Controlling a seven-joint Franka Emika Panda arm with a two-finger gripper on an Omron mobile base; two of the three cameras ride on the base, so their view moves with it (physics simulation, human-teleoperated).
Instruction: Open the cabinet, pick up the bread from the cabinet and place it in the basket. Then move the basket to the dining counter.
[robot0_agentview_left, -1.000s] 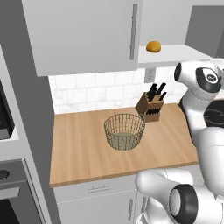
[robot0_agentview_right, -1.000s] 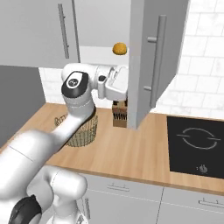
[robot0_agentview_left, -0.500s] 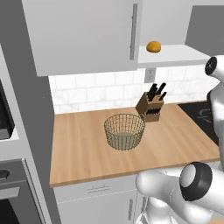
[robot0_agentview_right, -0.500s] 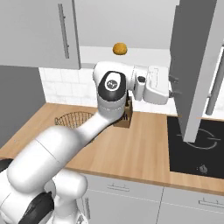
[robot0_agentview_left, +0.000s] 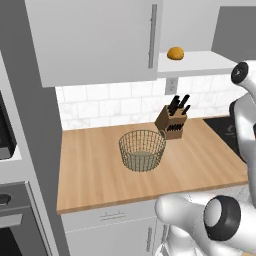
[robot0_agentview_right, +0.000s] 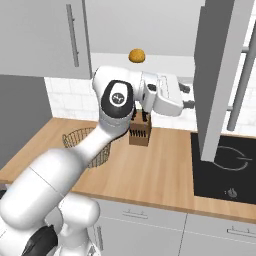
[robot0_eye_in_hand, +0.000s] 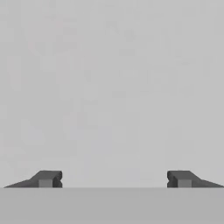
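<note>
The cabinet door (robot0_agentview_right: 220, 75) stands swung wide to the right, baring the white shelf (robot0_agentview_right: 165, 62) (robot0_agentview_left: 200, 62). The bread (robot0_agentview_left: 175, 53) (robot0_agentview_right: 136, 55), a small golden bun, sits on that shelf. My gripper (robot0_agentview_right: 190, 96) (robot0_eye_in_hand: 114, 179) is below the shelf, just left of the door's inner face. It is open, its fingertips (robot0_eye_in_hand: 48, 178) far apart and nothing between them, facing a flat grey surface. The wire basket (robot0_agentview_left: 142, 150) (robot0_agentview_right: 80, 140) stands on the small wooden countertop (robot0_agentview_left: 95, 170), partly hidden behind my arm in the right base view.
A knife block (robot0_agentview_left: 172, 122) (robot0_agentview_right: 140, 132) stands by the tiled wall, right of the basket. A black cooktop (robot0_agentview_right: 225, 160) lies under the open door. The wider shut cabinet door (robot0_agentview_left: 100, 40) hangs to the left. An oven column (robot0_agentview_left: 10, 210) bounds the far left.
The cabinet door has swung wide to the right, and my hand has travelled right with it. The bread and the basket have stayed put.
</note>
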